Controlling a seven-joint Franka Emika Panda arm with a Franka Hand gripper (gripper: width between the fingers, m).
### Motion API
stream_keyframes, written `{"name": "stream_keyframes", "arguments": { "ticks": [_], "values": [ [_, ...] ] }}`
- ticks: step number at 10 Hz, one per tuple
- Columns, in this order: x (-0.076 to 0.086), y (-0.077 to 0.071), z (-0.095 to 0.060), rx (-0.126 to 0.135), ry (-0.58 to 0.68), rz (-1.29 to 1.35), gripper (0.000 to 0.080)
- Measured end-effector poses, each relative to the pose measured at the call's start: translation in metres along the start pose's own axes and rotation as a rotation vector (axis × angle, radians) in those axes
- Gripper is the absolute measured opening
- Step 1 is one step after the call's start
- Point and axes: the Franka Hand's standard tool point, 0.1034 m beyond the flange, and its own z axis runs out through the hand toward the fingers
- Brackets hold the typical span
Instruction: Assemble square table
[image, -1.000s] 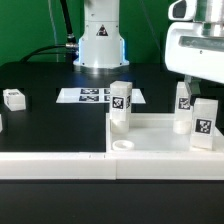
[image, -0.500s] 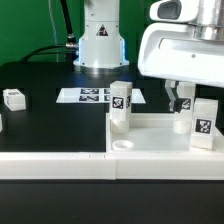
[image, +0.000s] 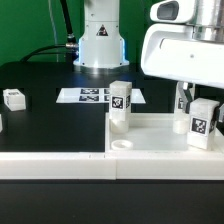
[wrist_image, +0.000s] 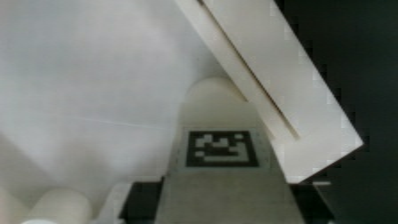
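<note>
Three legs are standing in the top, near the surface's front edge; a fourth leg is lying loose toward the exterior view's left. The gripper is pinching the front right leg.

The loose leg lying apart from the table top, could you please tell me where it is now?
The loose leg lies on the black table at the exterior view's left, just left of the marker board.

The leg is blurred and cropped in the wrist view
</note>
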Motion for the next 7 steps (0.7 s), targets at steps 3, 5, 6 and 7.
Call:
{"name": "stream_keyframes", "arguments": {
  "ticks": [3,5,6,7],
  "values": [
    [-0.001,-0.002,0.001,0.005,-0.005,0.389,0.029],
    [-0.004,-0.004,0.002,0.046,-0.019,0.711,0.029],
    [-0.007,-0.006,0.002,0.079,-0.036,0.88,0.029],
    [-0.008,-0.011,0.0,0.1,-0.047,1.005,0.029]
  ]
}}
